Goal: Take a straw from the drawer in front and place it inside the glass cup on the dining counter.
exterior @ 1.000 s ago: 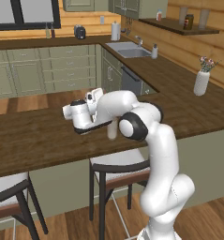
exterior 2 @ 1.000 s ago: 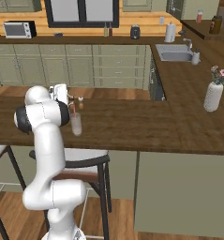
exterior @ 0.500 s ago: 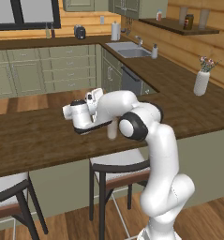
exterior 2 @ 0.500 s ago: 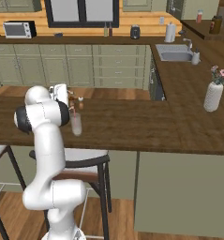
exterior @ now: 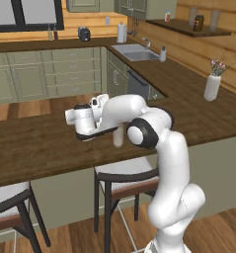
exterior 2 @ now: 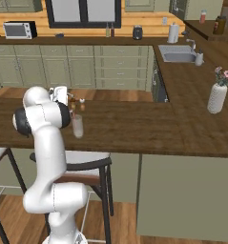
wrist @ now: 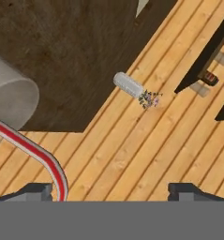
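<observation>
Over the dining counter (exterior: 45, 143), the gripper (wrist: 111, 190) is hanging just beside the glass cup (exterior: 118, 136).

From the hand view, its two fingertips are standing wide apart with nothing between them, so the gripper is spread open. The straw (wrist: 36, 152), red with pale edges, is curving up past the left fingertip (wrist: 36, 191) and running toward the cup's pale rim at that picture's left edge; whether its far end is sitting inside the cup I cannot tell. The cup is standing upright on the dark worktop, near the edge facing the stools (exterior: 124, 178). The white flower vase (exterior: 212, 87) is standing well apart on the far stretch of worktop, with bare wood lying between.
</observation>
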